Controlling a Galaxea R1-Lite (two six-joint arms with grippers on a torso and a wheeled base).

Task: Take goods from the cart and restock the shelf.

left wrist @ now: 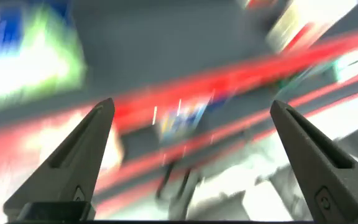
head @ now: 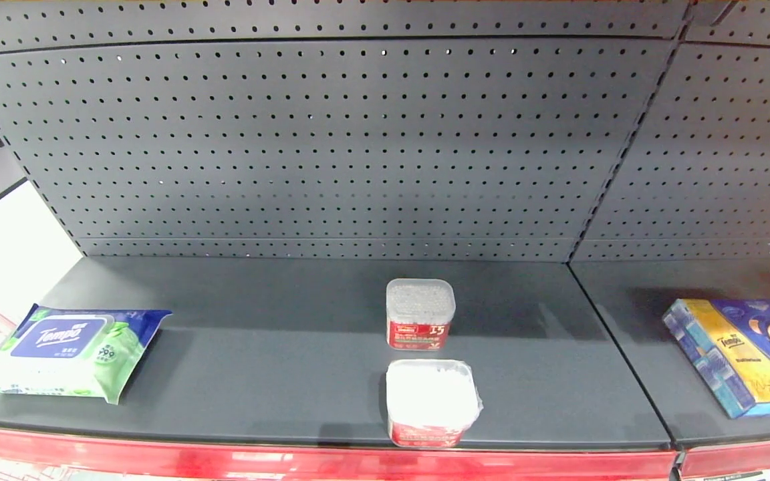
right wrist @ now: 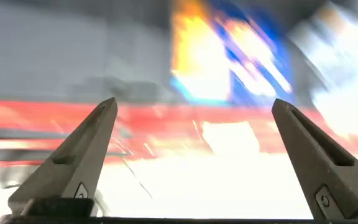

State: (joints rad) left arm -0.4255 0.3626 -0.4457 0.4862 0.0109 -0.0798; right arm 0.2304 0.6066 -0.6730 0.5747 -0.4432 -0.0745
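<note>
Head view, shelf point(head: 278, 361) during restocking. Four goods rest on the dark boards. A wipes pack point(head: 67, 351) lies flat at the front left corner. At mid-width two tubs stand upright, one behind the other and apart. The front tub point(head: 432, 401) is at the front edge, just above the red strip point(head: 224, 461). The rear tub point(head: 420, 314) is about halfway to the perforated back panel point(head: 331, 147). A tissue pack point(head: 736, 354) lies flat and askew on the adjoining right board, near its front edge.

Left wrist view: the left hand point(left wrist: 191, 104) has its fingers spread wide, with nothing between them. Right wrist view: the right hand point(right wrist: 194, 102) is likewise spread and empty.

Handling, as judged:
- **Tubs:** they appear rigid, light and smooth-walled, so somewhat slippery. They are best taken across two opposite side walls below the lid, because pressure at the lid might spring it.
- **Wipes pack:** it looks soft and film-wrapped and would sag if held by one end. Take hold across its width near the middle.
- **Tissue pack:** it should yield slightly yet keep its shape, so grip it across the narrow sides.
- **Risk:** the front tub sits close enough to the edge to be knocked off.
</note>
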